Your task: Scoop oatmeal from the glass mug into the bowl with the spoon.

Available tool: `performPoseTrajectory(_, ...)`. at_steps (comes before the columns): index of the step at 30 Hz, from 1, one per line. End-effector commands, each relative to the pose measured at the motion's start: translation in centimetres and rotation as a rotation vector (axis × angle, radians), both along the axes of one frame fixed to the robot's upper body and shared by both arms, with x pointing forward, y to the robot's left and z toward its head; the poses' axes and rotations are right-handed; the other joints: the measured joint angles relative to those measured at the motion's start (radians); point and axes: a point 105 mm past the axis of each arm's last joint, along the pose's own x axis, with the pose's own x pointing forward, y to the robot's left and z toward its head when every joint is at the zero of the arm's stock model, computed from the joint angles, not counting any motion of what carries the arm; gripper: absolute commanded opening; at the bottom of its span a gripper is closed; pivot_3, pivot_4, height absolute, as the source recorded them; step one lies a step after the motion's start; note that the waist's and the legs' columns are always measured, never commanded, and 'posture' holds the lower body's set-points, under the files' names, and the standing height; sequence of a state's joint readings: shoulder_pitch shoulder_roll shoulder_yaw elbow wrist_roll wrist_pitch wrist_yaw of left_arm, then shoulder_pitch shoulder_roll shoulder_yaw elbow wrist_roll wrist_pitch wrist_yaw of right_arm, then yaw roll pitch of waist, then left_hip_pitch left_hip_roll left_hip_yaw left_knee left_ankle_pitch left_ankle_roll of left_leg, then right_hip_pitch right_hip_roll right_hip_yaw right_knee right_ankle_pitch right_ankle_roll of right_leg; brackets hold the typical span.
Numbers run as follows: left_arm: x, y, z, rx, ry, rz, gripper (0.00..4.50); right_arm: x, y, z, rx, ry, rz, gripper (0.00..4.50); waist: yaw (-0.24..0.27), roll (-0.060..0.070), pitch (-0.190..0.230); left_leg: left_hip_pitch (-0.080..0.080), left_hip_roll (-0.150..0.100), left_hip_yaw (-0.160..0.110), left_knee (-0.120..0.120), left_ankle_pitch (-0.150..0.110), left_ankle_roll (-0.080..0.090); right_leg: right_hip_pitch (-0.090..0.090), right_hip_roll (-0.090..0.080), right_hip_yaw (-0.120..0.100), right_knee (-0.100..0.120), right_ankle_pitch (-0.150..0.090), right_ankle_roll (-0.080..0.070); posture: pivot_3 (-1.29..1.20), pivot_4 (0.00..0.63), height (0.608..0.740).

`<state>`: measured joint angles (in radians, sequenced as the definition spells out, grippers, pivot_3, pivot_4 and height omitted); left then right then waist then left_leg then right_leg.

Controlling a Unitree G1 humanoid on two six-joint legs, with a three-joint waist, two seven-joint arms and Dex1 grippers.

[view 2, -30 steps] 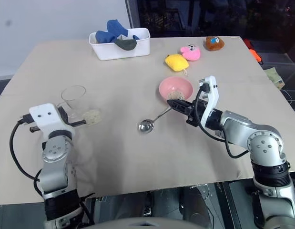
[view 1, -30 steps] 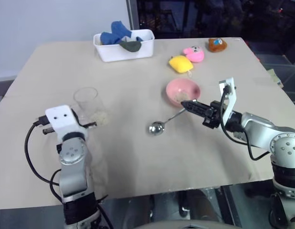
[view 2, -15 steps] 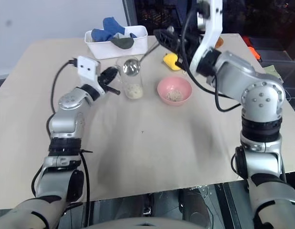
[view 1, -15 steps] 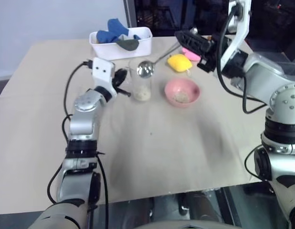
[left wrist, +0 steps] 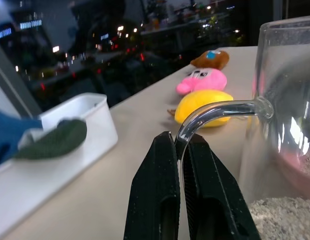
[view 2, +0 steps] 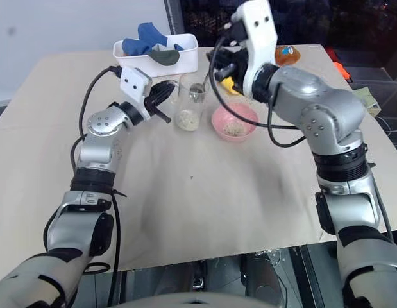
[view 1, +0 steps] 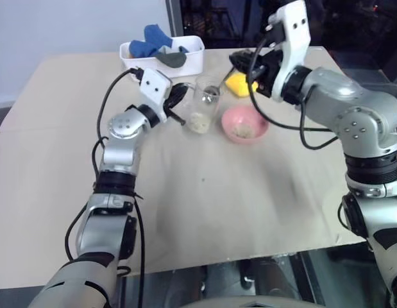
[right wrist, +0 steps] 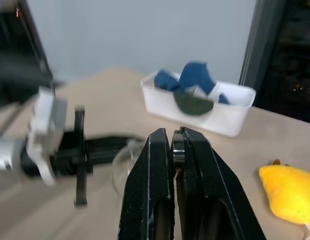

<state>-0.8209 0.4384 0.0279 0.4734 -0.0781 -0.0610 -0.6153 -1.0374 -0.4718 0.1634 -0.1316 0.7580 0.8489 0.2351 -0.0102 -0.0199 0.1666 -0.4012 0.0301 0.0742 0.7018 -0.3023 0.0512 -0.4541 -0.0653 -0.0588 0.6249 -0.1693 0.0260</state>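
Spoon (view 2: 199, 88) clenched by handle in right gripper (view 1: 240, 62), bowl end inside glass mug (view 1: 203, 106); mug handle pinched by left gripper (left wrist: 181, 150); pink bowl (view 1: 245, 124) just beside; tipping risked if rim struck; flakes could be spilled in transfer.

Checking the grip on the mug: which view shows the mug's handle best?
The left wrist view: the clear handle curves from the glass mug down between the left gripper, shut on it. The eye views show the mug small, its handle hard to make out.
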Motion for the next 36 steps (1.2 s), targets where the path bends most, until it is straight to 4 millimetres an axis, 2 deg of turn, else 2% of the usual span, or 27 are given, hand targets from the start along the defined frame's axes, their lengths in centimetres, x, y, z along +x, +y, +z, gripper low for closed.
performPoseTrajectory(1,-0.5,-0.4,2.3,0.058,-0.135,-0.018,0.05,0.2,0.2,-0.4,-0.057,-0.009,0.021,0.00,0.000,0.000,0.000,0.000,0.000,0.000,0.000,0.000,0.000,0.000,0.000,0.000,0.000,0.000,0.000,0.00,0.150,0.740)
performPoseTrajectory(4,-0.6,-0.7,2.2,0.106,-0.169,-0.031,0.05,0.2,1.0,-1.7,-0.084,0.056,0.074,0.00,0.000,0.000,0.000,0.000,0.000,0.000,0.000,0.000,0.000,0.000,0.000,0.000,0.000,0.000,0.000,0.00,0.150,0.740)
performPoseTrajectory(11,-0.8,-1.2,2.0,0.131,-0.197,-0.049,0.05,0.5,1.8,-2.9,-0.072,0.142,0.121,0.00,0.000,0.000,0.000,0.000,0.000,0.000,0.000,0.000,0.000,0.000,0.000,-0.001,0.000,0.000,0.000,0.00,0.150,0.740)
performPoseTrajectory(16,-0.8,-1.1,1.8,0.137,-0.198,-0.047,0.05,0.5,2.1,-2.8,-0.011,0.199,0.140,0.00,-0.001,0.000,0.000,0.000,0.000,0.000,0.000,0.000,0.000,0.000,0.000,-0.001,0.000,0.000,0.000,0.00,0.150,0.740)
performPoseTrajectory(23,-0.4,-0.4,1.0,0.168,-0.179,-0.017,0.05,1.5,0.4,-1.5,0.185,0.351,0.106,0.00,-0.001,0.000,0.000,0.000,0.000,0.000,0.000,0.000,0.000,0.000,0.000,-0.001,0.001,0.000,0.000,0.00,0.150,0.740)
performPoseTrajectory(28,0.4,-0.6,0.8,0.202,-0.172,-0.002,0.05,2.4,-1.2,-1.2,0.306,0.448,0.056,0.00,0.000,0.000,0.000,0.000,0.000,0.000,0.000,0.000,0.000,0.000,0.000,-0.001,0.001,0.000,0.000,0.00,0.150,0.740)
performPoseTrajectory(36,1.2,-1.1,1.0,0.214,-0.171,0.003,0.05,3.6,-3.5,-0.7,0.398,0.474,-0.042,0.00,-0.004,0.001,0.000,0.000,0.000,0.000,0.000,0.000,0.000,0.000,0.000,-0.001,0.000,0.000,0.000,0.00,0.150,0.740)
